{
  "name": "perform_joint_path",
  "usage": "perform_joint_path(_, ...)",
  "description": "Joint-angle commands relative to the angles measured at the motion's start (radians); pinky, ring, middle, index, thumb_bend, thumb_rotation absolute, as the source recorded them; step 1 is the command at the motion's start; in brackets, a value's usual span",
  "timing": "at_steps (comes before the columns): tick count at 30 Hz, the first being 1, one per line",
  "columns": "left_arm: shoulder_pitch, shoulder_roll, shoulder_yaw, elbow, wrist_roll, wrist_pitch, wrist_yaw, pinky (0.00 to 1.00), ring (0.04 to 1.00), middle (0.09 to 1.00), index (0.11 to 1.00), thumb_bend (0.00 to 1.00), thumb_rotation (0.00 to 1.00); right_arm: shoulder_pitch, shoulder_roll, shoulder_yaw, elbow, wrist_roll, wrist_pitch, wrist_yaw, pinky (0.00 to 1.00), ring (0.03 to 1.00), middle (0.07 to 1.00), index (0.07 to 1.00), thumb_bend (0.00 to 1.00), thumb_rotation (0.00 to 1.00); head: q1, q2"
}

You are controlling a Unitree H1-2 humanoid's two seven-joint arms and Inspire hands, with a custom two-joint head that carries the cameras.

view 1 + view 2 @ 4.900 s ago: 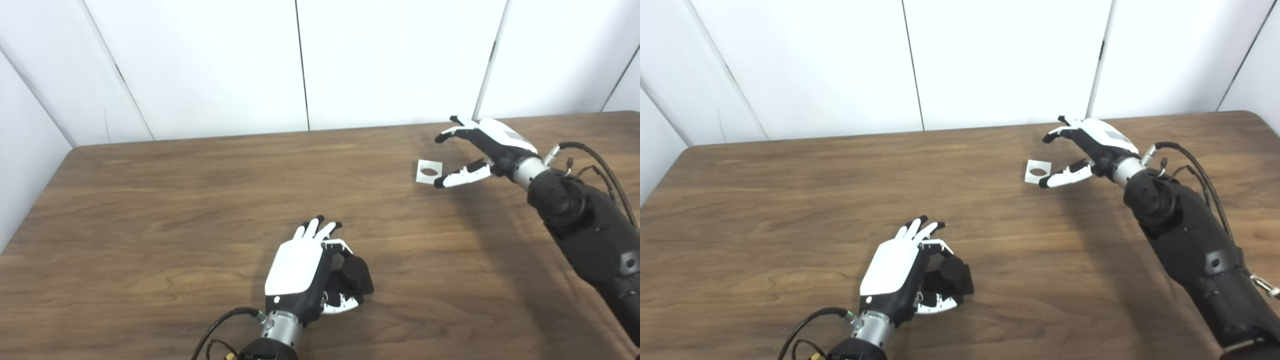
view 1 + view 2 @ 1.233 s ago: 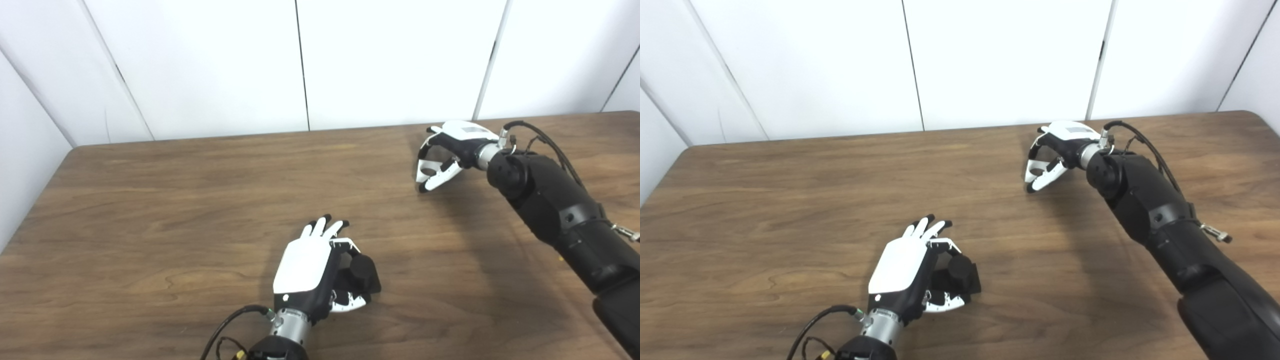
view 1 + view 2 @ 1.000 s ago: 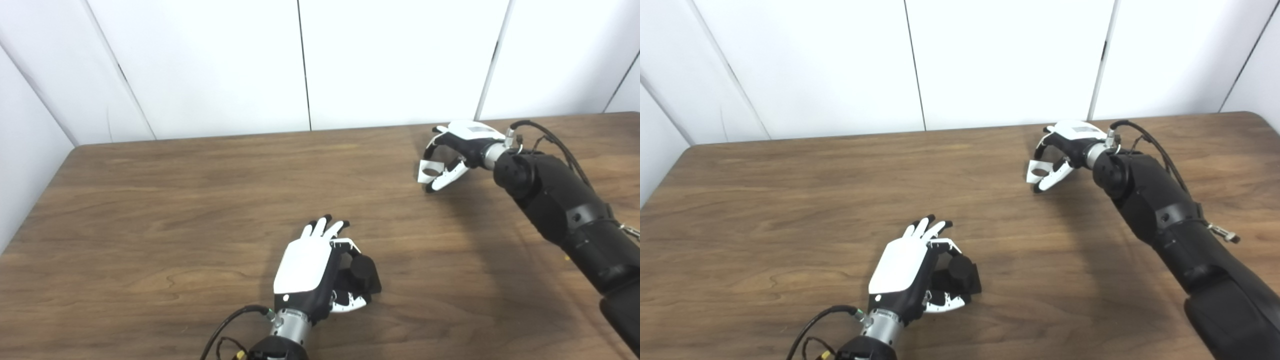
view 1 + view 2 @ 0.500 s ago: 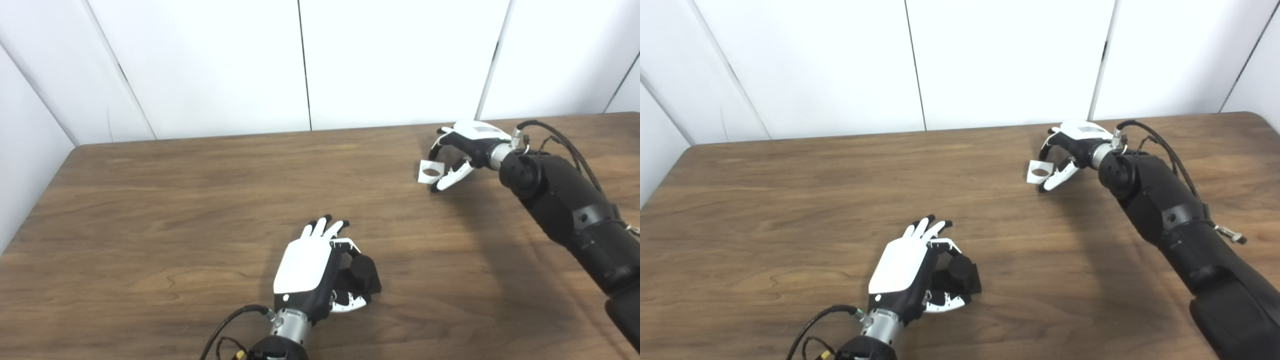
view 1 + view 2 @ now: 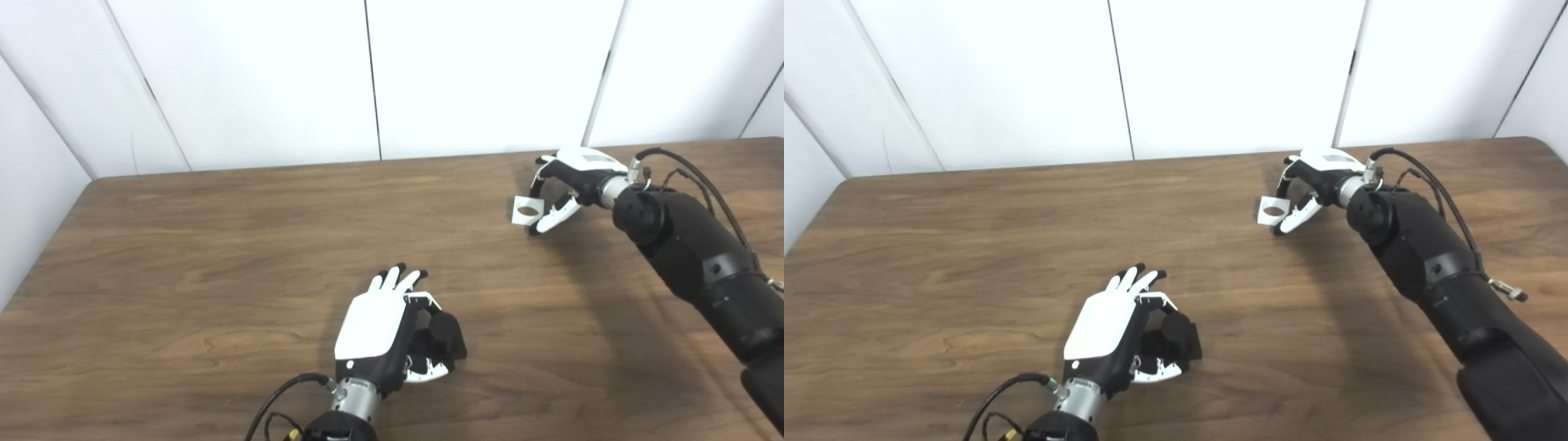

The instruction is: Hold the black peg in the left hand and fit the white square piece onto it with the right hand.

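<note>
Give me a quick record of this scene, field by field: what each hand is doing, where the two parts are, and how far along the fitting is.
left hand: near front edge, fingers curled around the black peg
black peg: low at the table, in left hand
right hand: far right, pinching the white square piece
white square piece: round hole visible, at the fingers; lifted or touching the table, cannot tell
gap: parts far apart
fitting: not yet done

You're looking at a wood-grain counter point(image 5: 184, 257) with a rounded far corner at each end. Behind it stands a wall of plain white panels point(image 5: 257, 79), split by thin dark seams. Even, soft light falls across it all, leaving faint shadows on the wood.
</note>
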Motion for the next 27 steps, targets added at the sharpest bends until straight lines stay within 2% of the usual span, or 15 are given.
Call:
perform_joint_path(1, -0.015, -0.006, -0.001, -0.026, 0.018, -0.003, -0.002, 1.00, 1.000, 0.929, 0.492, 0.51, 0.08, -0.027, -0.017, -0.005, -0.006, -0.011, -0.007, -0.017, 1.00, 1.000, 0.962, 0.494, 0.53, 0.16, 0.001, 0.001)
perform_joint_path(21, -0.020, -0.008, 0.002, -0.013, 0.015, -0.010, 0.015, 1.00, 1.000, 0.926, 0.492, 0.51, 0.08, -0.035, -0.016, 0.001, 0.013, -0.017, -0.028, -0.034, 1.00, 1.000, 0.951, 0.491, 0.52, 0.15, 0.003, 0.001)
perform_joint_path(27, -0.023, -0.009, 0.004, -0.011, 0.012, -0.009, 0.017, 1.00, 1.000, 0.924, 0.492, 0.51, 0.08, -0.032, -0.025, 0.000, -0.024, -0.019, -0.018, -0.013, 1.00, 1.000, 0.954, 0.491, 0.52, 0.15, 0.002, 0.002)
